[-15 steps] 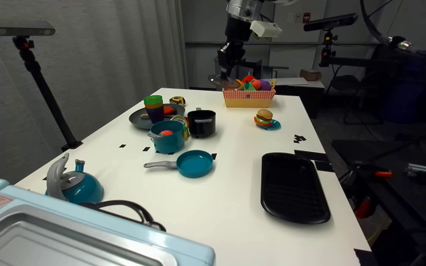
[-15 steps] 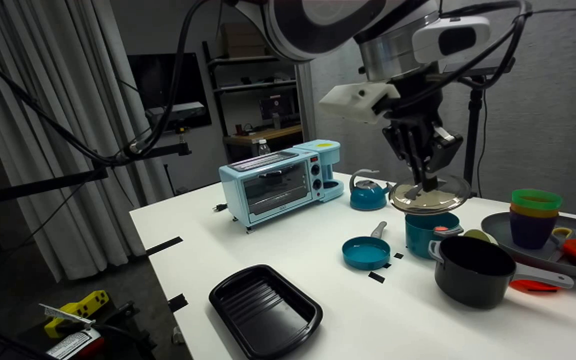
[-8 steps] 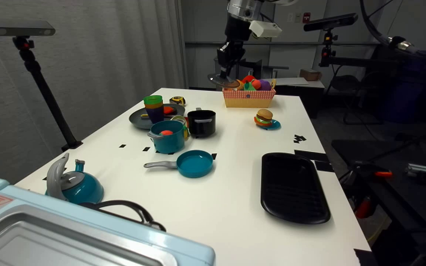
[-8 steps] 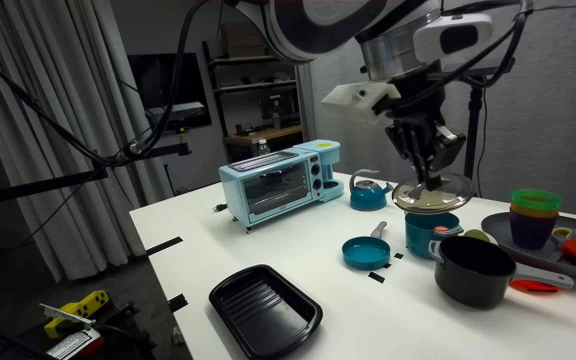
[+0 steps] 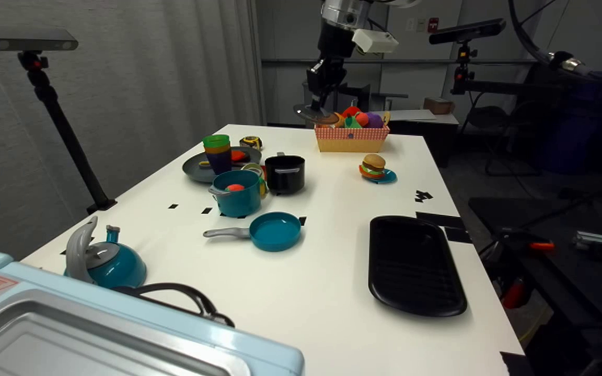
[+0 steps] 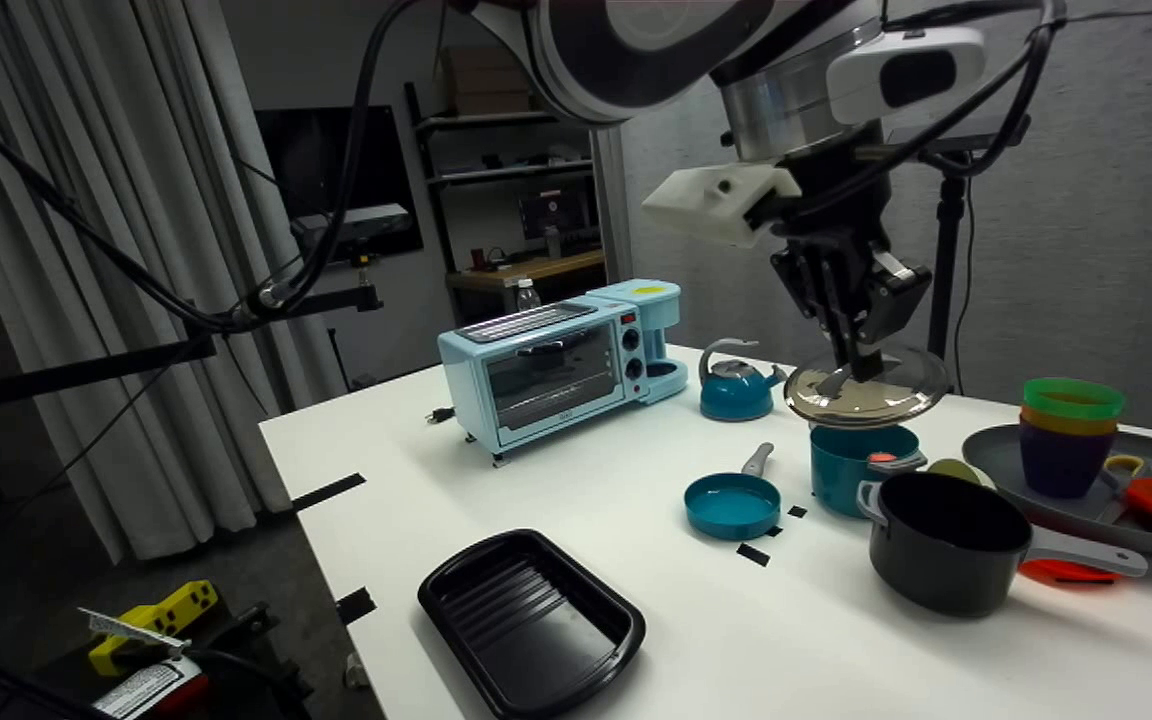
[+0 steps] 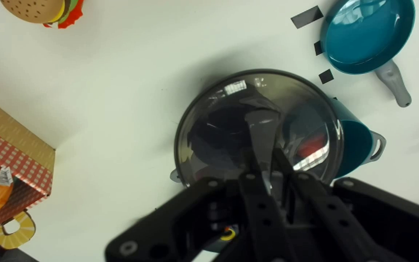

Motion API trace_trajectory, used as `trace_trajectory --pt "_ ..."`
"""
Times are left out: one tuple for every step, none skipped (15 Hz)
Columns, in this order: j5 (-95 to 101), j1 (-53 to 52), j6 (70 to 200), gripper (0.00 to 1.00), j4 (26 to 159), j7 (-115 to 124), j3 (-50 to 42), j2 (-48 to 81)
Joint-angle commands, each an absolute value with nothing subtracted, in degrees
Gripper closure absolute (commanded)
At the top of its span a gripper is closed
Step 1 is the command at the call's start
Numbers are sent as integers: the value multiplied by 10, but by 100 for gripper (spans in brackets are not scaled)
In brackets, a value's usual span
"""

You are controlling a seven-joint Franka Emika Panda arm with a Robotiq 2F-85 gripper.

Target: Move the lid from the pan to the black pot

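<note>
The lid is a round see-through disc with a dark rim and grey handle. It shows in both exterior views (image 5: 303, 113) (image 6: 901, 400) and in the wrist view (image 7: 213, 127). My gripper (image 5: 317, 104) (image 6: 858, 365) (image 7: 266, 156) is shut on the lid's handle and holds it in the air, slightly tilted. The black pot (image 5: 285, 180) (image 6: 941, 575) stands uncovered on the table below. In the wrist view the lid overlaps the black pot, whose small grey lug (image 7: 175, 176) sticks out. The teal pan (image 5: 275, 232) (image 6: 733, 510) (image 7: 369, 36) is uncovered on the table.
A teal pot (image 5: 238, 201) (image 7: 356, 149) stands close beside the black pot. A grey platter with stacked cups (image 6: 1066, 450), a food basket (image 5: 350, 141), toy burger (image 5: 373, 166), black tray (image 5: 411, 261), kettle (image 6: 736, 395) and toaster oven (image 6: 556, 375) are around.
Over the first half second, the gripper and lid shifted very slightly to the right in an exterior view. Since then nothing has visibly moved.
</note>
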State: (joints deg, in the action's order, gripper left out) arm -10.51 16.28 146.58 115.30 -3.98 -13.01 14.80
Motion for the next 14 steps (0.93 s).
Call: trace_trajectory --pt "-85 155 1455 96 1124 -1 -131 176" --pt "-79 152 1456 96 1121 8 -131 182" --pt "-81 155 1455 96 1104 4 -128 201" --pt "-76 153 1456 96 1091 10 -127 213" --pt "-77 155 1455 96 1075 10 -125 228" --pt "-75 156 1454 96 1059 12 -124 241" --pt "-75 158 1453 96 1041 14 -125 257" --pt "-73 160 1452 96 1026 18 -126 269" --pt "-70 162 1452 96 1011 20 -129 284" --pt "-69 164 1451 96 996 22 -130 297" --pt "-68 168 1454 96 981 23 -132 313" --pt "-68 171 1454 96 966 25 -133 326" --pt "-74 178 1450 96 950 25 -130 342" --pt "-80 185 1447 96 935 23 -125 356"
